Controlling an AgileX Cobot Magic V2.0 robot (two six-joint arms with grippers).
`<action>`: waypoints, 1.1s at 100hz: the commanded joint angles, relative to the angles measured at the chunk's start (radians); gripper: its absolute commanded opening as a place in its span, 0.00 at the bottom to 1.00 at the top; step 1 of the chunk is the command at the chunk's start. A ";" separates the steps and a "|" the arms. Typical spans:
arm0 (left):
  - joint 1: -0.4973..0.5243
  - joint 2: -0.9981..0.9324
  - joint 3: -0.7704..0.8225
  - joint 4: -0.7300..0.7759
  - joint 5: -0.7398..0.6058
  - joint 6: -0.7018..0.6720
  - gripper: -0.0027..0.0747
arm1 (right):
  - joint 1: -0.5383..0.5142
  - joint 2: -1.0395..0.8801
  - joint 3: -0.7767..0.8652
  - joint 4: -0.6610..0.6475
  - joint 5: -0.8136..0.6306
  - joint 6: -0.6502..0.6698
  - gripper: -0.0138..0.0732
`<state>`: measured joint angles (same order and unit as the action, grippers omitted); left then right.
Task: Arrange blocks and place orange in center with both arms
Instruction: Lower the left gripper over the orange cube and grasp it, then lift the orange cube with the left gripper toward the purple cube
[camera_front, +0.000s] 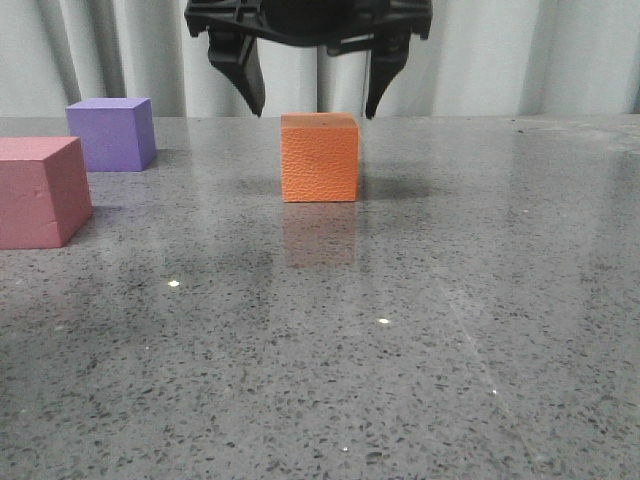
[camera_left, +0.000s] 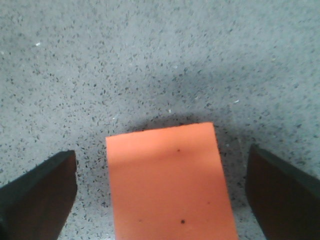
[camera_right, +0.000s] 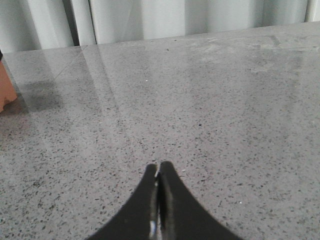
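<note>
The orange block (camera_front: 320, 158) stands on the grey speckled table (camera_front: 400, 330), near the middle and toward the back. My left gripper (camera_front: 315, 110) hangs open just above it, one finger on each side, touching nothing. In the left wrist view the orange block (camera_left: 170, 185) lies between the two spread fingers (camera_left: 40, 195) with table showing on both sides. The purple block (camera_front: 112, 133) sits at the back left, and the pink-red block (camera_front: 40, 190) is nearer at the left edge. My right gripper (camera_right: 159, 165) is shut on nothing, low over bare table; the orange block (camera_right: 6, 90) shows at that view's edge.
A pale curtain (camera_front: 500, 50) hangs behind the table's far edge. The purple and pink-red blocks stand close together at the left, apart from the orange one. The right arm does not show in the front view.
</note>
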<state>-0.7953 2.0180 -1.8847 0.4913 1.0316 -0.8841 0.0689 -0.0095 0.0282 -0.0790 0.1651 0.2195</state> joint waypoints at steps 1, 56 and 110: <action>-0.004 -0.046 -0.030 0.033 -0.015 -0.014 0.87 | -0.005 -0.026 -0.014 -0.003 -0.086 -0.009 0.08; -0.004 -0.005 -0.028 0.026 -0.008 -0.030 0.85 | -0.005 -0.026 -0.014 -0.003 -0.086 -0.009 0.08; -0.004 -0.011 -0.032 0.022 0.000 -0.002 0.12 | -0.005 -0.026 -0.014 -0.003 -0.086 -0.009 0.08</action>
<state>-0.7953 2.0698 -1.8847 0.4896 1.0432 -0.9007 0.0689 -0.0095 0.0282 -0.0790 0.1633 0.2195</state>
